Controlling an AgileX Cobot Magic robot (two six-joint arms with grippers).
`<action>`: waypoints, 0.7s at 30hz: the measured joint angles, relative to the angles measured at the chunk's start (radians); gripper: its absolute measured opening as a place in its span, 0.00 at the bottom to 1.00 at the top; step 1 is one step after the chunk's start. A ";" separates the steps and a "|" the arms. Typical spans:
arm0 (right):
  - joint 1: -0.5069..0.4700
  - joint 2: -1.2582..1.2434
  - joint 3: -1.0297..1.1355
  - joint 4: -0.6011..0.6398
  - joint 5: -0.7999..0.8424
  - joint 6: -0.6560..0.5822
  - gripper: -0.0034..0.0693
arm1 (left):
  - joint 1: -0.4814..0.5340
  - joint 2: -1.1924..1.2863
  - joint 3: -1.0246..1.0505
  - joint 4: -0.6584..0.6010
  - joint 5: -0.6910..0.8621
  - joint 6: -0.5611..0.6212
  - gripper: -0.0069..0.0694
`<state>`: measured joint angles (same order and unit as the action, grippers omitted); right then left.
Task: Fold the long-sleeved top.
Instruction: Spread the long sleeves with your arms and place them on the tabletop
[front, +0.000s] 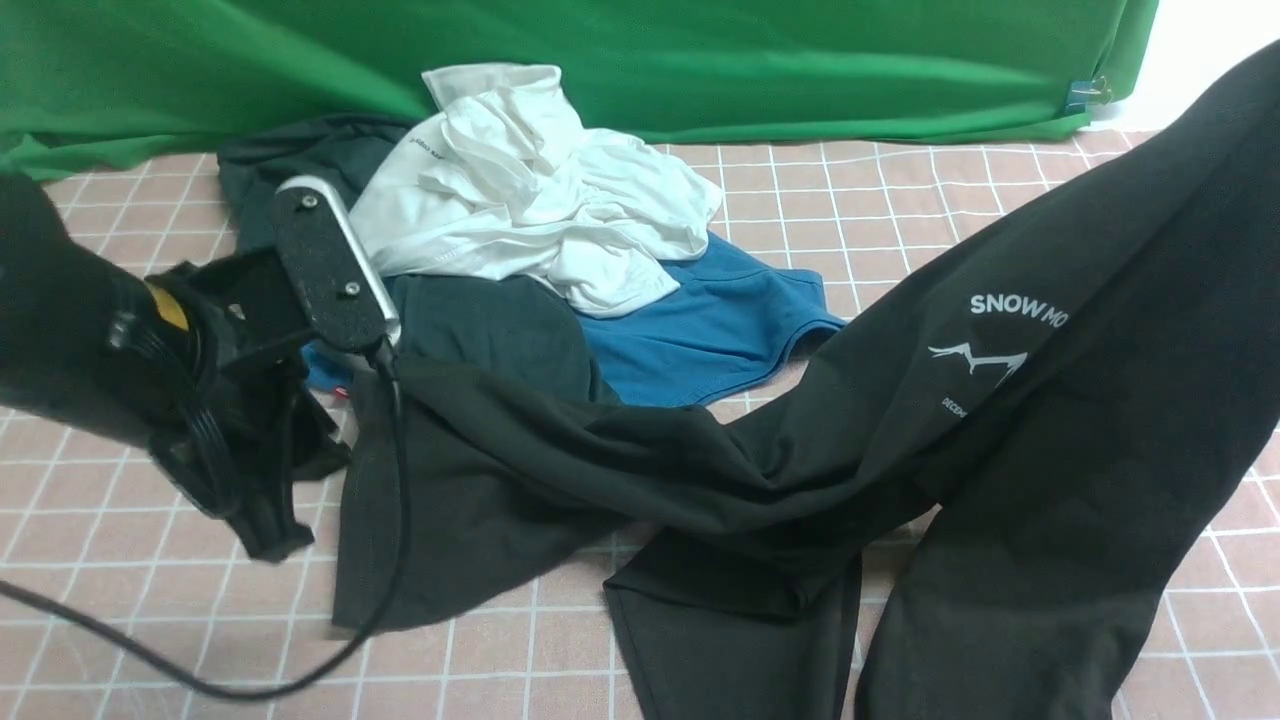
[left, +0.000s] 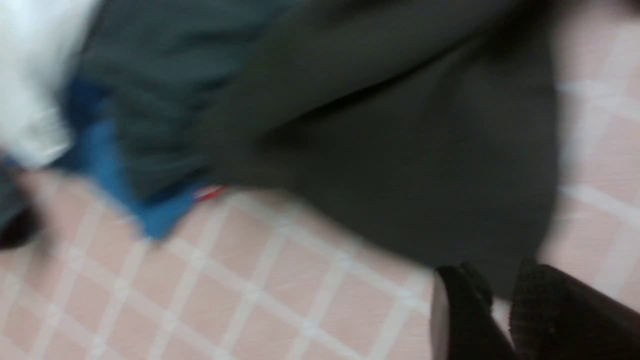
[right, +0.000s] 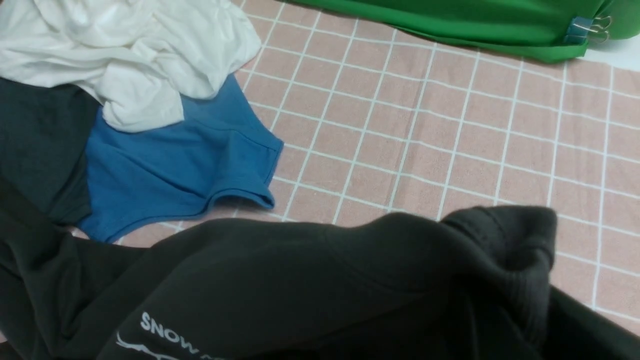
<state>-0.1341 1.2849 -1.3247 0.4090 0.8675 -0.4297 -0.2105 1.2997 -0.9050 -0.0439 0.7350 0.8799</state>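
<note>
- Black top (front: 1050, 480) was closest, rising past the bench's (front: 500, 660) right edge, with its other end slumped on the near-left part.
- Left claw (left: 495, 290) hung by that slumped edge, fingers (left: 460, 315) a crack apart, nothing pinched.
- Right claw was most likely shut on something. My guess is it held the raised end.
- Step-wise I'd say spreading out, no fold yet.
- Next move needs a grip on the low end, clear of the white shirt (front: 530, 190), then a taut pull.
</note>
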 joint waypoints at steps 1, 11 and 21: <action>0.000 0.004 0.000 0.001 -0.001 -0.001 0.18 | 0.000 0.014 -0.005 0.009 -0.011 -0.017 0.28; 0.000 0.068 0.000 0.015 -0.018 -0.005 0.18 | 0.000 0.205 -0.210 -0.227 0.298 0.305 0.27; 0.000 0.083 0.000 0.045 -0.011 -0.023 0.18 | 0.000 0.233 0.091 -0.202 0.080 0.490 0.46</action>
<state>-0.1341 1.3680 -1.3247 0.4536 0.8570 -0.4527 -0.2105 1.5324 -0.8138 -0.2460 0.8150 1.3700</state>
